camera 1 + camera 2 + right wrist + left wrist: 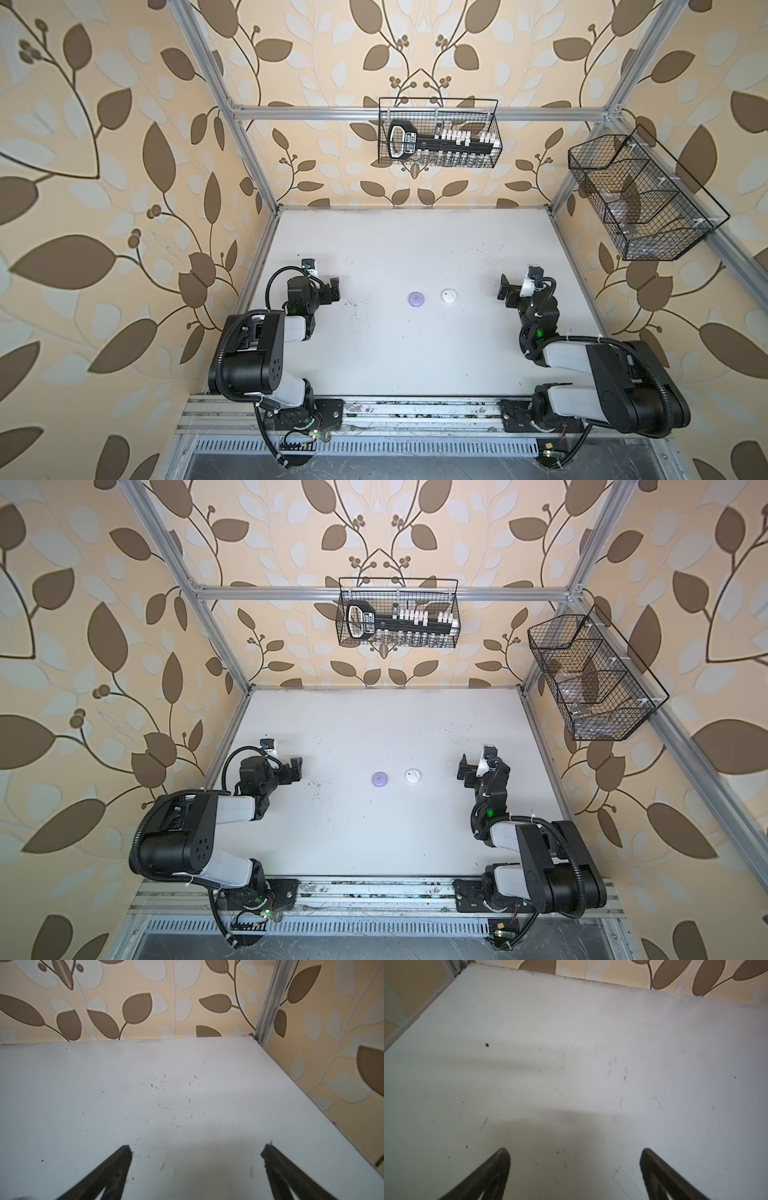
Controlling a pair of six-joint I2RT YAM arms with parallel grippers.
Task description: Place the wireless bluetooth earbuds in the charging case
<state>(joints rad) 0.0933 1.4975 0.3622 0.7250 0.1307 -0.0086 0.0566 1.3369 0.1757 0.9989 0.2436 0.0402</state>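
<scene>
- Two round charging cases lie flat on the white counter [374,249], near its middle, both with lids down.
- The lilac case [416,299] is a pale purple disc with a faint mark on its lid. It shows in both top views [380,779].
- The white case [448,296] sits just to its right, close but apart, with a small dark dot on top [413,775].
- Being round, neither case has a long axis. The way each one faces cannot be told.
- The earbuds cannot be made out in any view.
- The left claw [336,289] hangs at the left, well apart from the lilac case. Its jaws are spread wide over bare counter and grip nothing [575,1154].
- The right claw [505,293] is at the right, well apart from the white case, and is likewise wide and empty [196,1150].
</scene>
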